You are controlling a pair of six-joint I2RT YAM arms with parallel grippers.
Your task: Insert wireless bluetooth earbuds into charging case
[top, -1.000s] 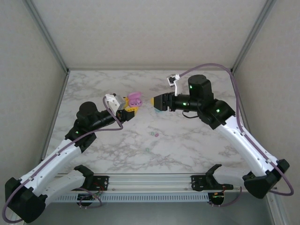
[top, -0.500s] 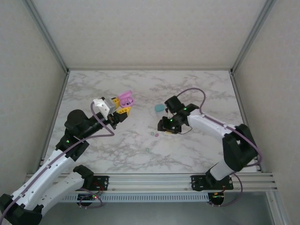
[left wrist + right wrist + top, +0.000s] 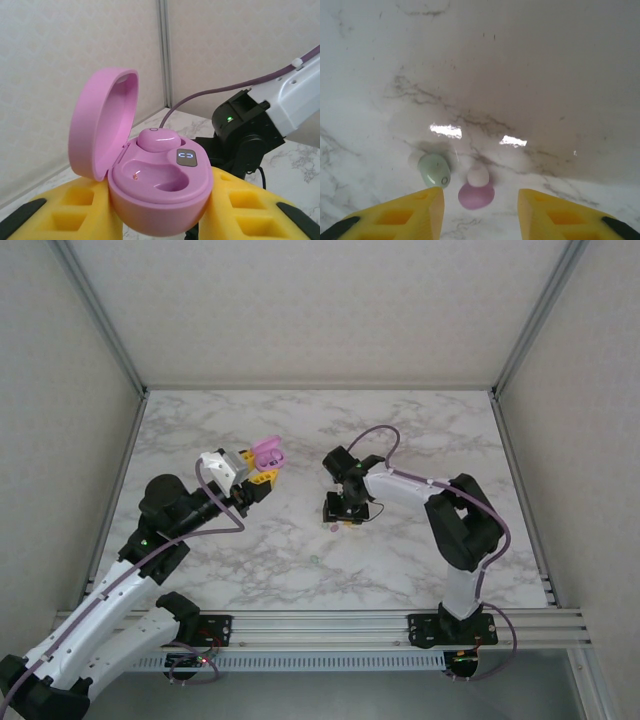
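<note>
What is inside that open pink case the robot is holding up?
Inside the pink case, one pink earbud sits at the back beside a small lit display; the near socket is empty. Whatever lies under that bud is covered.

Your left gripper point(image 3: 260, 466) sits over the left half of the marble surface point(image 3: 200, 430), clamped on an open pink case point(image 3: 268, 452) whose lid tips up toward the far edge. Your right arm point(image 3: 440, 510) folds back on itself. It sets the right gripper point(image 3: 342, 519) pointing down near the middle of the surface, just beside a tiny pink earbud point(image 3: 333, 528). A small mint earbud point(image 3: 314, 560) lies apart from it, closer to the near edge.
</note>
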